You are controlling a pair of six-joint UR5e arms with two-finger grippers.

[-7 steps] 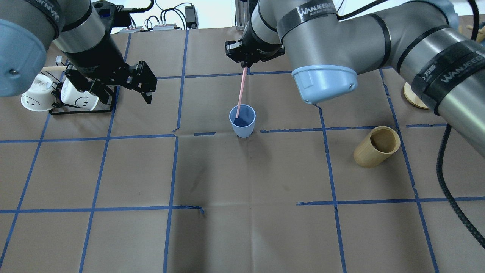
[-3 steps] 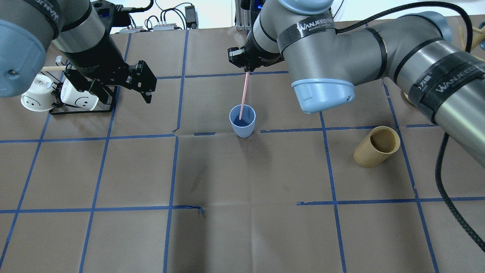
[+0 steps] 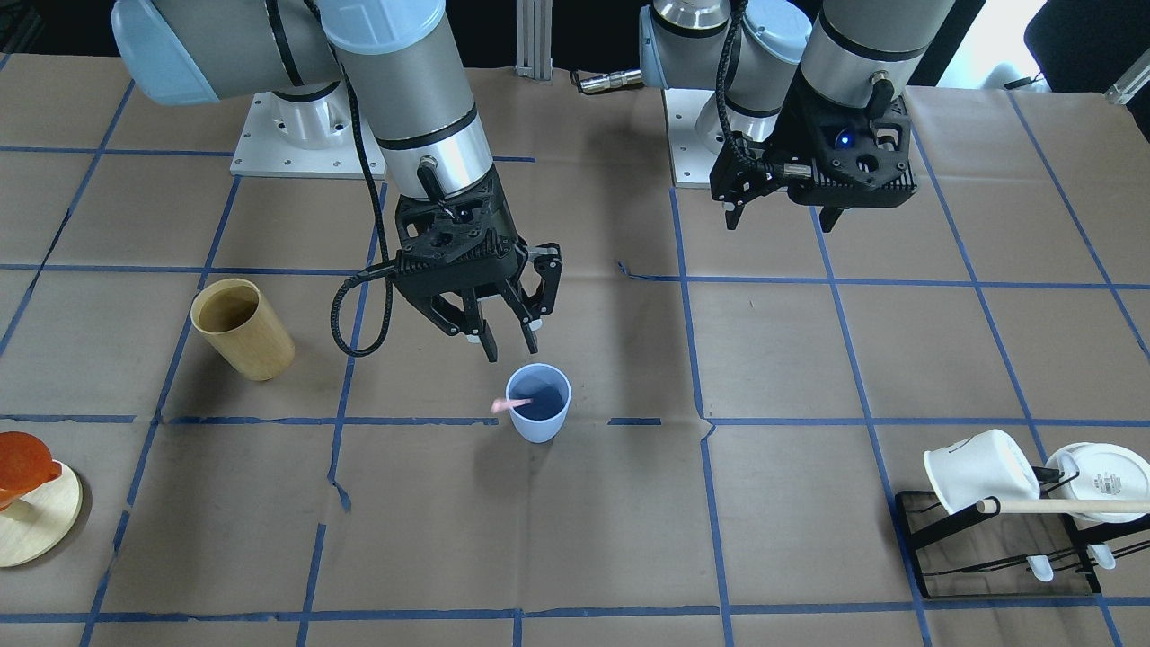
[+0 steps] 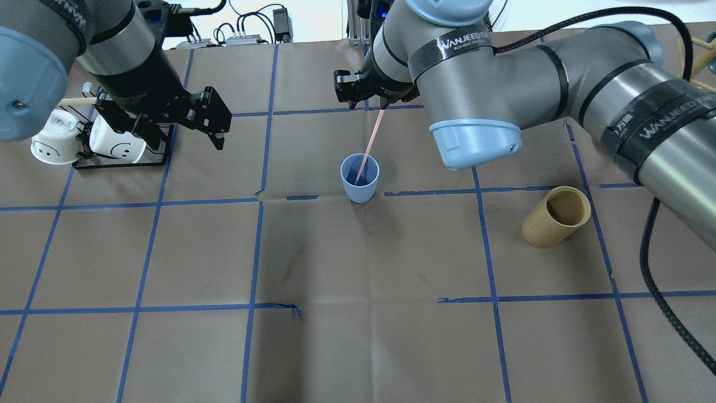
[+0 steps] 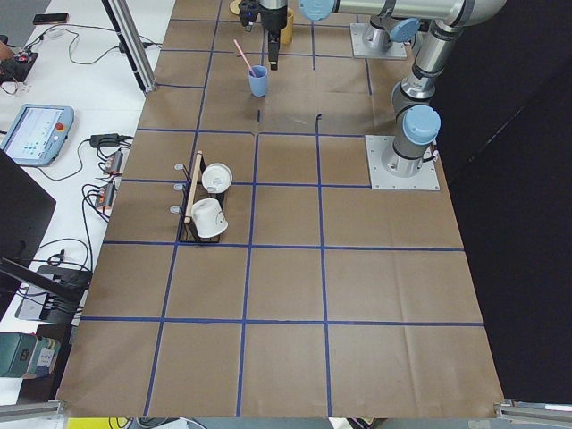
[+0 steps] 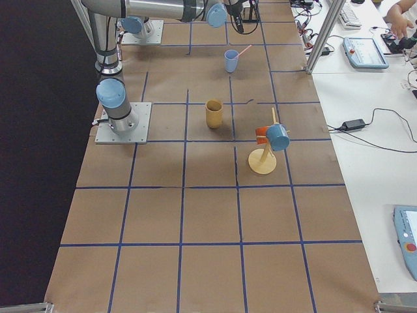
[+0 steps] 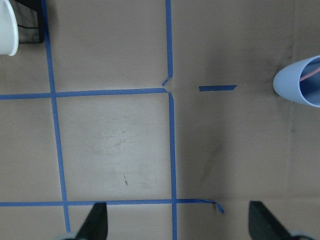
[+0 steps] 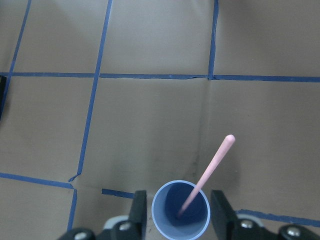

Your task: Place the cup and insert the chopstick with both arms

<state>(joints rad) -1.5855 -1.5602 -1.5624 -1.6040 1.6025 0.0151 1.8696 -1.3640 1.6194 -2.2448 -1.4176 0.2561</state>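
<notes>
Chopstick (image 4: 369,146) is leaning on your cup (image 4: 359,179) rim, centre frame, needing no grip: right jaws are hovering above, spread, empty (left jaws too, upper left overhead).

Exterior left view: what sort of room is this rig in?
Likely a robotics lab bench: table papered and gridded with blue tape, left arm bolted to a base plate, teach pendant and cables alongside.

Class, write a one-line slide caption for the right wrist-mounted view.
The pale-pink chopstick leans in the upright blue cup, viewed between the fingers of the open right gripper.
</notes>
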